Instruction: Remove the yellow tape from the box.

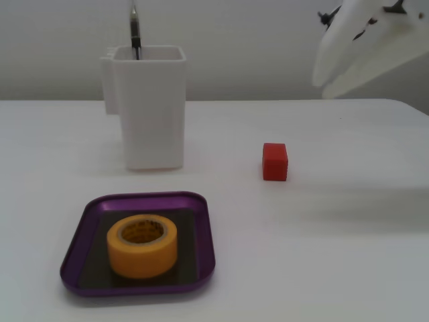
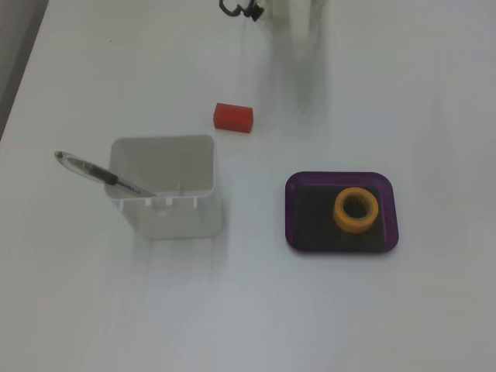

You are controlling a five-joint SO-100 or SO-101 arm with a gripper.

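Observation:
The yellow tape [image 1: 142,259] lies flat on the dark floor of the box [image 1: 208,241], a shallow purple tray near the front left. From above, the tape [image 2: 339,211] sits right of centre in the box [image 2: 291,209]. My white gripper [image 1: 322,86] hangs high in the air at the upper right, far from the tape and well above the table. It is motion-blurred, with nothing seen between its fingers and the gap unclear. In the other fixed view it is only a faint white smear at the top edge.
A small red cube [image 1: 275,162] [image 2: 232,118] rests on the white table between the arm and the tray. A tall white square container [image 1: 151,114] [image 2: 167,217] with a pen [image 1: 135,27] [image 2: 93,172] leaning in it stands behind the tray.

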